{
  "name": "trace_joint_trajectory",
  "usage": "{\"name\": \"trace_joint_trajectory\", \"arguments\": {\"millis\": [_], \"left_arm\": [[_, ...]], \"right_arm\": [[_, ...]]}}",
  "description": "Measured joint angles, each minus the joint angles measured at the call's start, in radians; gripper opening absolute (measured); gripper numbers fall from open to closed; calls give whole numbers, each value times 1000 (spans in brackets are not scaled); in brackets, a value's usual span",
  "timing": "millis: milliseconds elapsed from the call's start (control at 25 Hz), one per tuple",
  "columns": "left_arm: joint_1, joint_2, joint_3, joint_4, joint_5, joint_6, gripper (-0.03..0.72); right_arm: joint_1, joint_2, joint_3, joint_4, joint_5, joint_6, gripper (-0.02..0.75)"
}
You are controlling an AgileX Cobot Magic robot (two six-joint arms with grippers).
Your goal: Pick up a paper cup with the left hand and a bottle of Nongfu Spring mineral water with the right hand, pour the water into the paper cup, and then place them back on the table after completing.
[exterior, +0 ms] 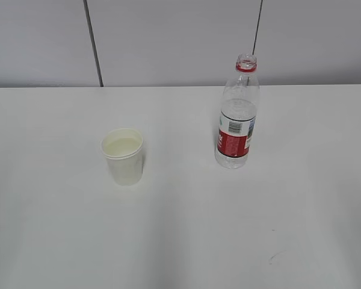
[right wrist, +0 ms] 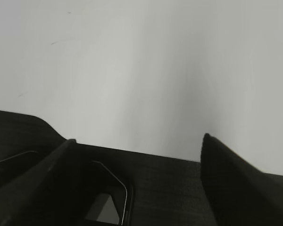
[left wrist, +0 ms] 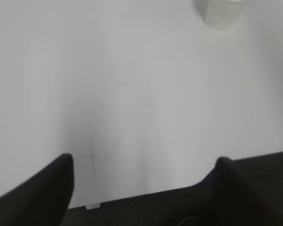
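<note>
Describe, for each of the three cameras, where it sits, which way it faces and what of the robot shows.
Exterior: in front, raised, slanting down at paper cup and bottle on the table; no robot shows.
Left wrist: above the table's near edge, facing forward; left gripper open. Shares the cup with the exterior.
Right wrist: likewise; right gripper open, bare tabletop beyond.

The exterior view looks down at a slant across the white bench [exterior: 180, 241] toward the back wall. Each wrist view sits low behind its own pincer, facing out over the bench's near edge. The left wrist view shares the paper cup [left wrist: 221, 14] with the exterior view.
</note>
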Motion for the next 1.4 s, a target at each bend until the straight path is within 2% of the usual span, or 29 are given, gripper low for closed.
{"name": "trace_joint_trajectory", "arguments": {"millis": [240, 640, 960, 1400], "left_arm": [[0, -35, 49, -27, 7, 0, 552], [0, -110, 76, -39, -90, 0, 533], [0, -252, 91, -43, -125, 0, 531], [0, -252, 94, -43, -124, 0, 528]], "right_arm": [[0, -175, 16, -15, 6, 44, 587], [0, -457, 16, -15, 14, 50, 587], [2, -493, 16, -15, 21, 63, 587], [69, -493, 16, -15, 23, 69, 587]]}}
